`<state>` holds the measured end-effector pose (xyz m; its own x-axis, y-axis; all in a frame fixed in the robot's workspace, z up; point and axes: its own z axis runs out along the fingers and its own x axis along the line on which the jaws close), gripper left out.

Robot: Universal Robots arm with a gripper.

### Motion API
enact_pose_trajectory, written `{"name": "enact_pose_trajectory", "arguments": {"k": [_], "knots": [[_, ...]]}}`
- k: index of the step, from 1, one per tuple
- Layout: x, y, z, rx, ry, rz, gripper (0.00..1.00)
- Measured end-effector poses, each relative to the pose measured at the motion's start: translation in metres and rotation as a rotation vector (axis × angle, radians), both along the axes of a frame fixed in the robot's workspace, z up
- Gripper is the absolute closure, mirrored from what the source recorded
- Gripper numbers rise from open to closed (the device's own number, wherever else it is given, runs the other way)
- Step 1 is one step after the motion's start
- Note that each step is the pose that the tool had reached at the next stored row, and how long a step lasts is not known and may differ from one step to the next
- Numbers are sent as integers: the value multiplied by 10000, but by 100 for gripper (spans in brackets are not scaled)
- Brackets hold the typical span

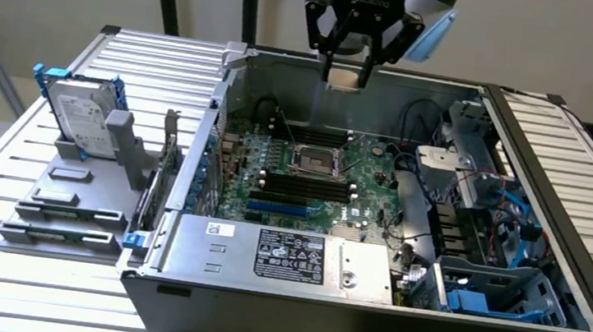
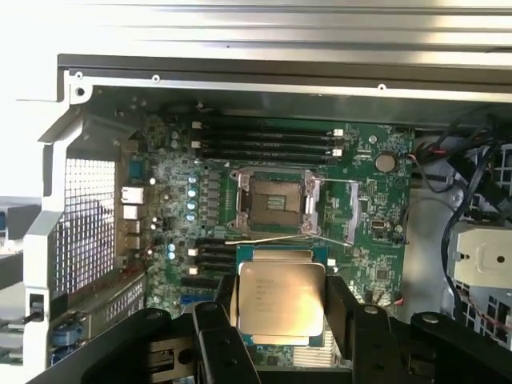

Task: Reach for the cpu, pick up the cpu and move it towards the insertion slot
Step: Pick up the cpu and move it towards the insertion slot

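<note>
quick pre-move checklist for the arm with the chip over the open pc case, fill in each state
1. Small square silvery-topped cpu held between the pincer fingers: ok.
2. Cpu held flat, metal top facing the wrist camera: ok.
3. Square metal-framed insertion slot open, dark centre unoccupied: ok.
4. Pincer high above the green circuit board, not touching the case: ok.
5. Thin wire lever lying between cpu and slot, out of the path: cannot tell.
6. Cpu corner orientation matching the slot: cannot tell.
</note>
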<state>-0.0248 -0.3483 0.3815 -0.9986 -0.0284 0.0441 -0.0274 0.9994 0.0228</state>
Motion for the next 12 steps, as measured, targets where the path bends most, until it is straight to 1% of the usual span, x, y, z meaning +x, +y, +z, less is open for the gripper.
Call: {"name": "enact_pose_trajectory", "arguments": {"k": [2, 4, 9, 11, 12], "knots": [[0, 23, -13, 1, -6, -18, 46], [-6, 35, -20, 1, -22, -61, 46], [-53, 55, -33, 1, -114, -278, 46], [-54, 65, -34, 1, -139, -321, 46], [-54, 67, -34, -1, -138, -330, 46]]}}
